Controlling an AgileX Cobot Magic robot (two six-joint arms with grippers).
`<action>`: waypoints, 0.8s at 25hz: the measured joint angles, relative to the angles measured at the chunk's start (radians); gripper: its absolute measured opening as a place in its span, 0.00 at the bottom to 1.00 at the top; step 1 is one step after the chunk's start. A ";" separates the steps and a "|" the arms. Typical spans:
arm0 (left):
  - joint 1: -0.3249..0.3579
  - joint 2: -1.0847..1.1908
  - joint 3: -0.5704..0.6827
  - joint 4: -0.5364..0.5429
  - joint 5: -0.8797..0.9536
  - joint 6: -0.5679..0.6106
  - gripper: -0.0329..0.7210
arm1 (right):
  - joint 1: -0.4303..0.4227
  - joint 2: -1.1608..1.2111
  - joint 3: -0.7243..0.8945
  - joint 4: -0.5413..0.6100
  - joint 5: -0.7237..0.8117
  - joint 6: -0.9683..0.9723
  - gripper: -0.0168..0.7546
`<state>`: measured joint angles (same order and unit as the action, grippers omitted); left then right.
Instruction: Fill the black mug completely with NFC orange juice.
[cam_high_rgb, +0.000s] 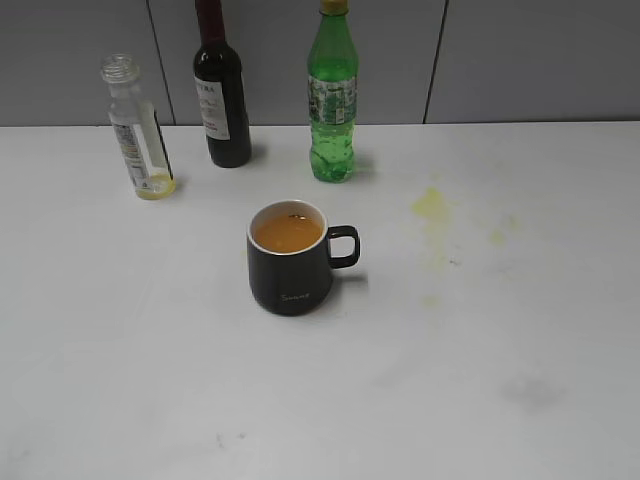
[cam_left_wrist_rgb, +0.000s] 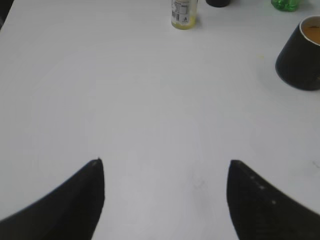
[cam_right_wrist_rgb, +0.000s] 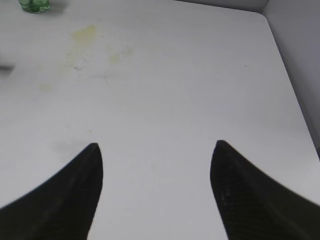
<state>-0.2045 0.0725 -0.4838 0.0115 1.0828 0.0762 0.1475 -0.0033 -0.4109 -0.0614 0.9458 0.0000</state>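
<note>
Both the left gripper (cam_left_wrist_rgb: 165, 165) and the right gripper (cam_right_wrist_rgb: 156, 146) stand wide over the white counter (cam_high_rgb: 500, 400), holding nothing. The black mug (cam_high_rgb: 291, 258) stands upright, with NFC orange juice (cam_high_rgb: 287, 232) inside. Behind the mug stand a nearly empty clear bottle (cam_high_rgb: 137, 128), a dark wine bottle (cam_high_rgb: 221, 85) and a green soda bottle (cam_high_rgb: 332, 95); right of the mug are yellow stains (cam_high_rgb: 430, 203).

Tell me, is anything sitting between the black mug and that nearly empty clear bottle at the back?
No. In the exterior view only bare white table lies between the black mug and the clear bottle. The wine bottle stands off that line.
</note>
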 joint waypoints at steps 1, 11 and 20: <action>0.000 0.000 0.000 0.000 0.000 0.000 0.82 | 0.000 0.000 0.000 0.000 0.000 0.000 0.69; 0.046 -0.019 0.000 0.000 -0.001 0.000 0.82 | 0.000 0.000 0.000 0.000 0.000 0.000 0.69; 0.233 -0.077 0.000 0.001 0.000 0.000 0.82 | 0.000 0.000 0.000 0.001 0.000 0.000 0.69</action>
<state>0.0282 -0.0047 -0.4838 0.0126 1.0827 0.0762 0.1475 -0.0033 -0.4109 -0.0605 0.9458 0.0000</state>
